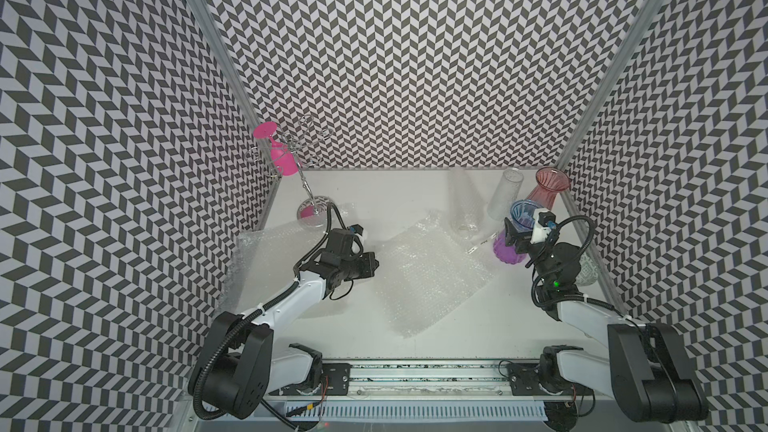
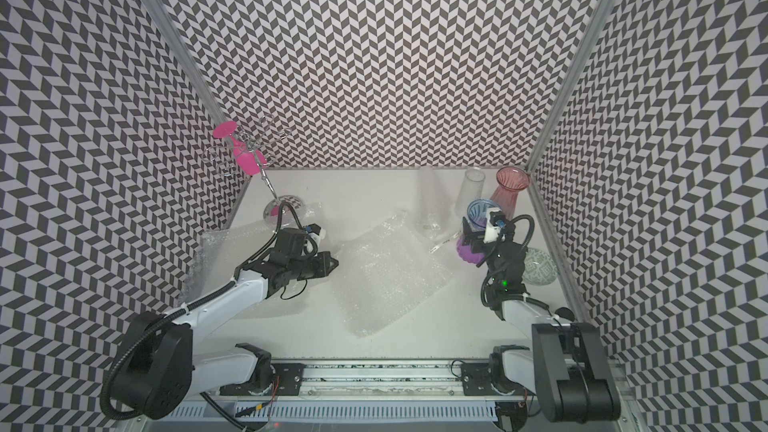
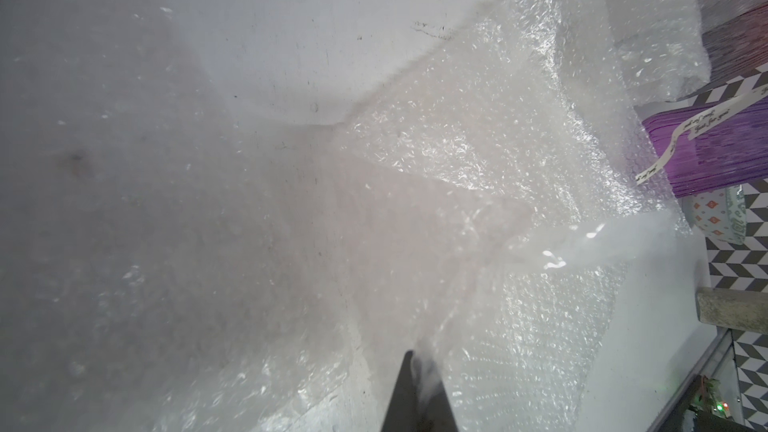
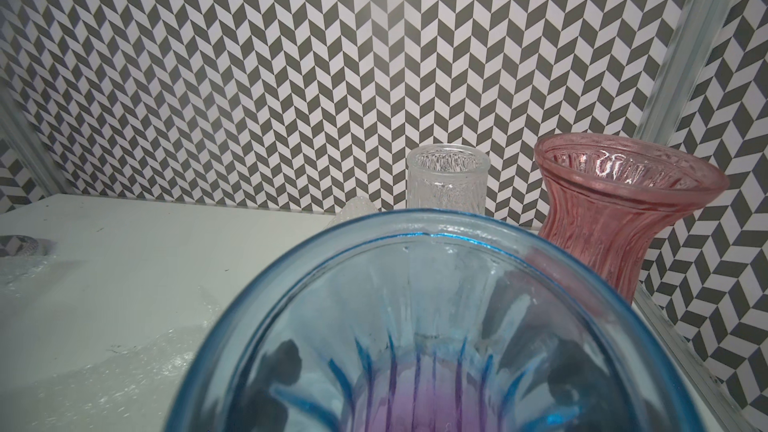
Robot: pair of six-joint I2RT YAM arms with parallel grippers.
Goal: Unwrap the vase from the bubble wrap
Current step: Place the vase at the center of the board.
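The blue-and-purple glass vase [image 1: 524, 211] [image 2: 482, 211] stands upright and bare at the right side of the table. My right gripper [image 1: 517, 233] [image 2: 473, 235] stands open, its fingers on either side of the vase's neck. In the right wrist view the vase's blue rim [image 4: 415, 238] fills the lower middle of the picture, and the dark fingers [image 4: 286, 367] show through the glass. A big sheet of bubble wrap [image 1: 428, 280] [image 2: 386, 280] [image 3: 478, 139] lies mid-table. My left gripper [image 1: 375, 264] [image 2: 334, 263] [image 3: 415, 357] is shut on its left edge, which is lifted a little.
A second bubble wrap sheet [image 1: 270, 251] lies under my left arm. A pink vase [image 1: 548, 189], a clear cylinder vase [image 1: 505, 193] and a clear cone vase [image 1: 465, 205] stand at the back right. A patterned bowl [image 1: 588, 272] sits beside my right arm. A wire rack holding a pink glass [image 1: 278, 151] stands back left.
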